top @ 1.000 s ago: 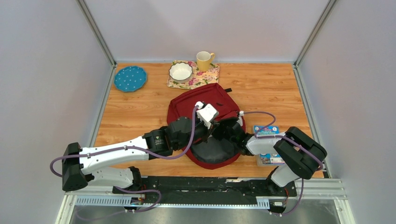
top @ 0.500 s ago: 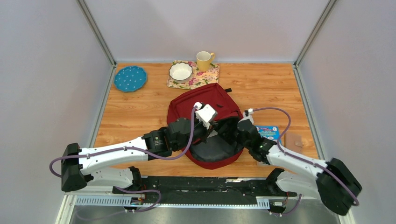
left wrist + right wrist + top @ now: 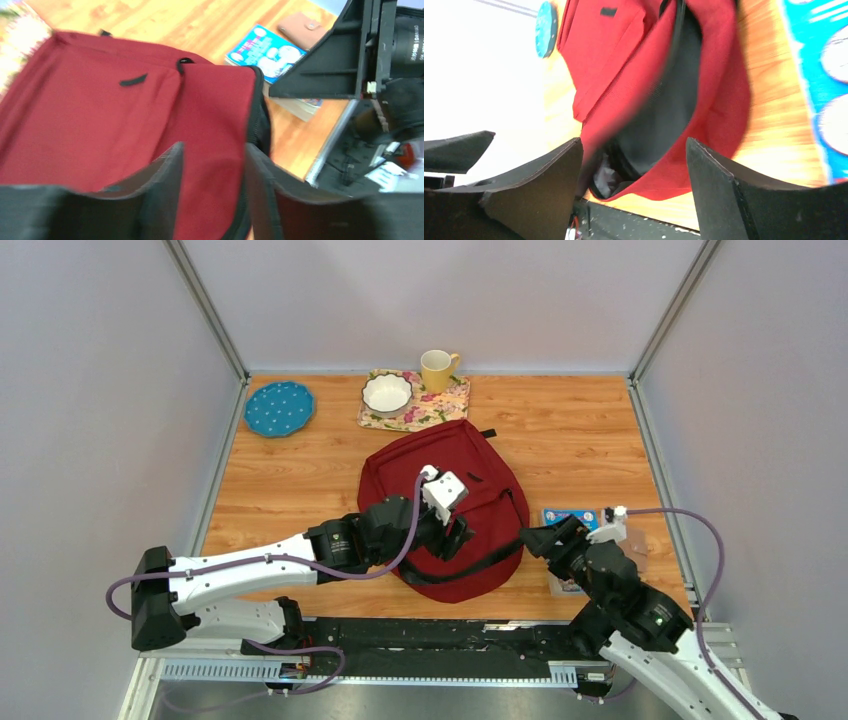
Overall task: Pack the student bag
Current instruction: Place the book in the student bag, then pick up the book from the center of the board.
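Note:
The student bag (image 3: 440,455), dark red with black zippers and a black strap, lies in the middle of the table, its mouth toward the near edge. My left gripper (image 3: 453,533) hovers open over the bag's near part; the left wrist view shows red fabric (image 3: 125,105) past the open gripper (image 3: 214,156), nothing pinched. My right gripper (image 3: 537,538) stands open just right of the bag's near right corner. In the right wrist view, the open gripper (image 3: 634,146) frames the bag's dark-lined mouth (image 3: 664,110).
A blue picture book (image 3: 568,517) and a brown wallet (image 3: 630,540) lie right of the bag, the book partly under the right arm. At the back stand a teal plate (image 3: 279,408), a white bowl (image 3: 387,393) and a yellow mug (image 3: 437,370) on a floral mat (image 3: 440,405).
My left gripper has opened and let go of the bag's flap, which has dropped flat. My right gripper has pulled back out of the bag's mouth to the right and opened wider.

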Action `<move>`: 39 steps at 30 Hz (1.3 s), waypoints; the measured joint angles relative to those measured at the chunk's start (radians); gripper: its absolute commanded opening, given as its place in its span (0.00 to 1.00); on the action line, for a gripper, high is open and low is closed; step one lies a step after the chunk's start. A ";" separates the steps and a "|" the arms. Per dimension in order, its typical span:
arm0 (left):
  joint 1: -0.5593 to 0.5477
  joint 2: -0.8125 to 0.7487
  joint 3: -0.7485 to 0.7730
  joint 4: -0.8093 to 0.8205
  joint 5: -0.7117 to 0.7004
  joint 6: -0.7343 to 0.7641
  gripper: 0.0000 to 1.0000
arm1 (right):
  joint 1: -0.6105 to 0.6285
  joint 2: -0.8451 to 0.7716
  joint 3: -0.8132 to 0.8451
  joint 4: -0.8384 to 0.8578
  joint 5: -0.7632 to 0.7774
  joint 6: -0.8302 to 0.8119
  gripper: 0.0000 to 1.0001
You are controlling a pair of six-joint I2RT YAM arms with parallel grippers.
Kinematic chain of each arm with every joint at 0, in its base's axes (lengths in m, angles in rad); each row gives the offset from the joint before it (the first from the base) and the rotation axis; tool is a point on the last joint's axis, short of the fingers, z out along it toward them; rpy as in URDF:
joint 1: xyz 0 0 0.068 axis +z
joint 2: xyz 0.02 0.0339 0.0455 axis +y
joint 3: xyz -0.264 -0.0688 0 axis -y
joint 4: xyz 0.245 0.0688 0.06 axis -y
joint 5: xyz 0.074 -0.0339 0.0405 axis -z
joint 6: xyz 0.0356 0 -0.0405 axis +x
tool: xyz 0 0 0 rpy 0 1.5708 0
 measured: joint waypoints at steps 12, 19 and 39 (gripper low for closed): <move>-0.001 -0.072 -0.020 -0.057 0.133 -0.081 0.72 | -0.020 0.267 0.322 -0.286 0.299 -0.222 0.89; -0.001 -0.143 -0.058 -0.069 0.081 -0.120 0.73 | -0.288 0.566 0.295 -0.119 0.007 -0.357 0.90; -0.001 -0.053 -0.019 -0.063 0.038 -0.129 0.75 | -0.332 0.722 0.030 0.396 -0.711 -0.208 0.91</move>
